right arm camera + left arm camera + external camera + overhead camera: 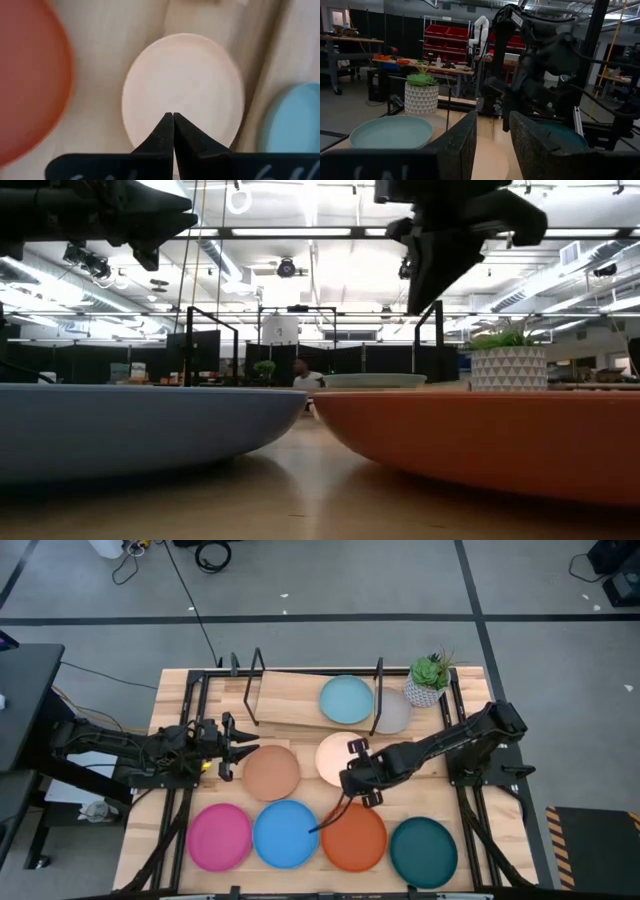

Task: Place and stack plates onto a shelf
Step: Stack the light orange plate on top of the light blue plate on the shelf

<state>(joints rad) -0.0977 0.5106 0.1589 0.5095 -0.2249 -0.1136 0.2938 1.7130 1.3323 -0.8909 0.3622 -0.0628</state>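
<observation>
The shelf (290,700) stands at the far side of the table and carries the light blue plate (346,700); the grey plate (394,712) lies on the table just right of the shelf. The cream-pink plate (335,758) and the tan plate (271,772) lie flat mid-table. The magenta (220,836), blue (286,833), orange (353,837) and dark teal (424,852) plates form a row along the near edge. My right gripper (173,116) is shut and hovers above the cream-pink plate's (182,85) near rim. My left gripper (492,145) is open, raised just left of the tan plate.
A potted plant (430,680) stands at the shelf's right end. Black upright rods (378,690) rise from the shelf. The low view looks past the blue plate (130,430) and the orange plate (480,440). A person (300,377) is far behind the table.
</observation>
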